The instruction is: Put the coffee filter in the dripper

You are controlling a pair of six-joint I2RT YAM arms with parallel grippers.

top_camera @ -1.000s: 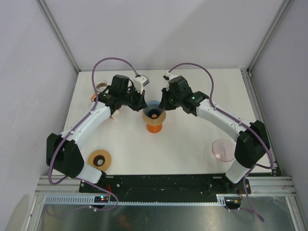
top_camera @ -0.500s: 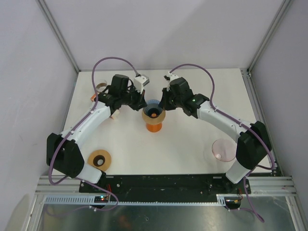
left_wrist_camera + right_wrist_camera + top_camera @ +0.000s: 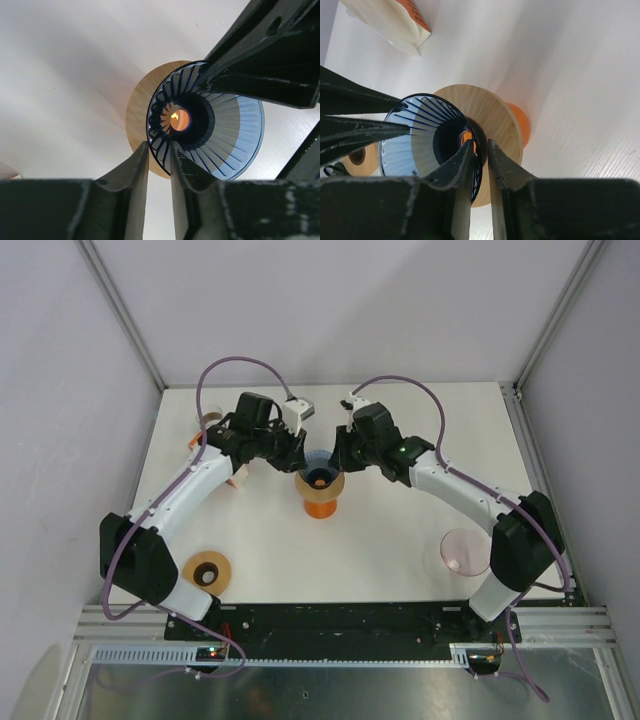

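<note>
Dripper (image 3: 235,130) rim being released from two sides
Left gripper (image 3: 160,148) is opening around the blue dripper's rim at frame bottom. Right gripper (image 3: 481,148) is opening at the opposite rim. White-orange paper pack (image 3: 390,22) upper left, well apart; cannot tell if it's the filter

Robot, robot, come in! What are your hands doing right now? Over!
Left hand opening at dripper rim. Right hand opening at opposite rim. No filter seen inside. White packet lies apart, nothing blocking.
</note>
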